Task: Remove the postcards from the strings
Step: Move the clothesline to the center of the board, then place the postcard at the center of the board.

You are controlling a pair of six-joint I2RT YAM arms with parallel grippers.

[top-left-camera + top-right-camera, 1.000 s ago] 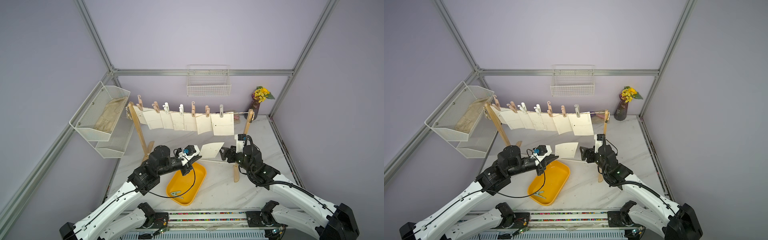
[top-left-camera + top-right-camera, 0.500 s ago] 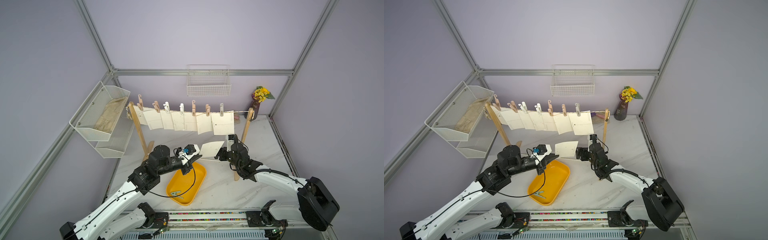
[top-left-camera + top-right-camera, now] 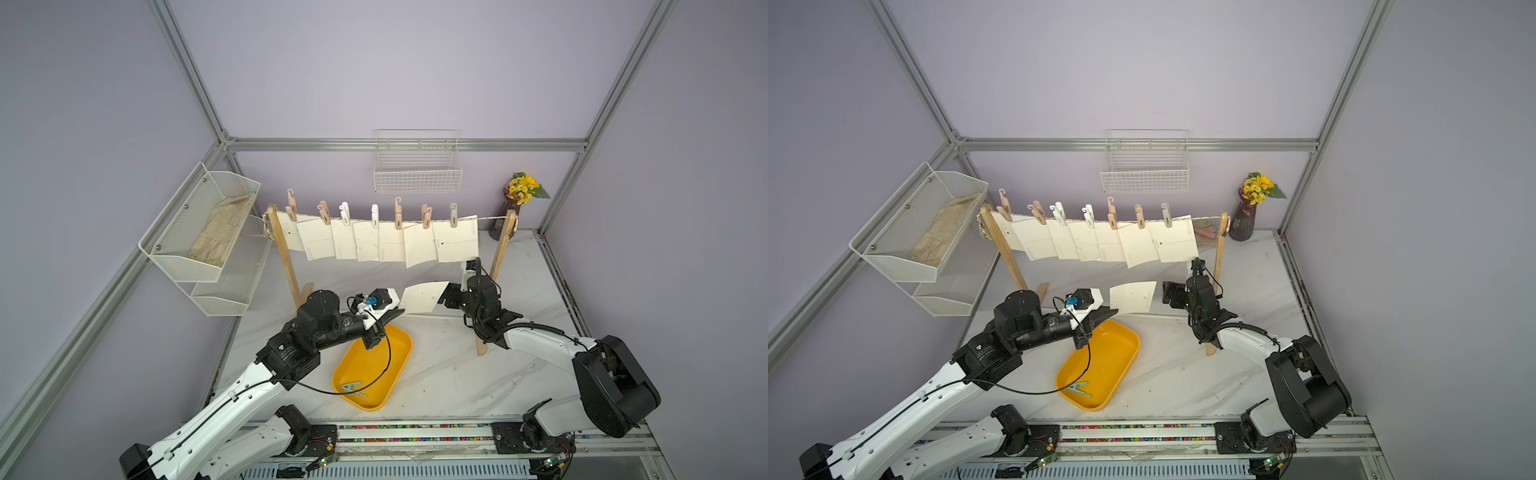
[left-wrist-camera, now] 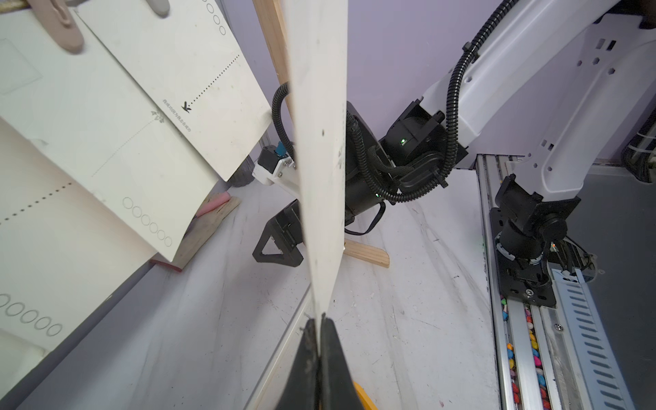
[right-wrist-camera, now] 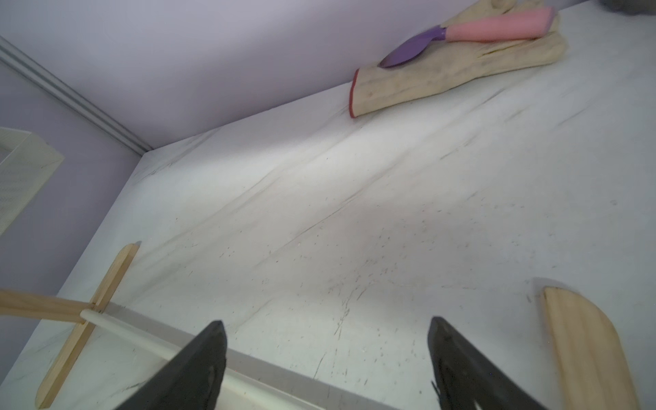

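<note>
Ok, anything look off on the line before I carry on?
Nothing spilled or torn. The postcards on the string overlap unevenly, and the second card from the right-hand post hangs visibly tilted, its lower edge slanted.

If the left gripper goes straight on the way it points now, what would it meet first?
Probably the open right gripper, just past the far edge of the postcard that the left gripper holds; the postcard would touch it first. Height is hard to judge.
</note>
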